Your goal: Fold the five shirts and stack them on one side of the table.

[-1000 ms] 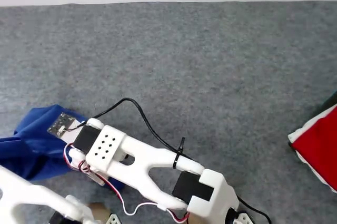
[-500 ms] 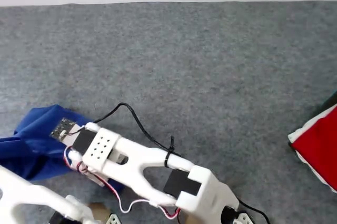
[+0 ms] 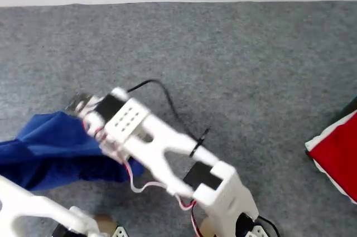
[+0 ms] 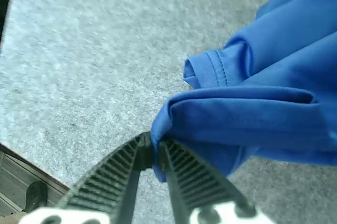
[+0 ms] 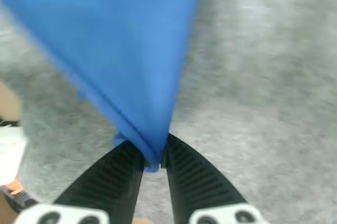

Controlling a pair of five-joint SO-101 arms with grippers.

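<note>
A blue shirt [image 3: 50, 150] hangs crumpled at the near left of the grey table [image 3: 223, 58], held up between both arms. My right gripper [image 5: 152, 158] is shut on a folded edge of the blue shirt [image 5: 116, 39], which stretches away from the jaws. In the high view the right gripper [image 3: 81, 106] sits at the shirt's right end. My left gripper [image 4: 155, 155] is shut on a bunched fold of the blue shirt [image 4: 253, 113], with a hemmed sleeve just beyond. The left arm [image 3: 25, 203] shows at the near left corner.
Folded shirts with a red one [image 3: 337, 156] on top lie at the table's right edge. The right arm's white body and black cable [image 3: 173, 148] cross the near middle. A dark table edge [image 4: 21, 182] lies close to the left gripper.
The right arm has shifted slightly away from the front edge, and its gripper has closed on the blue shirt. The cloth is still about as wide and as low as before.
</note>
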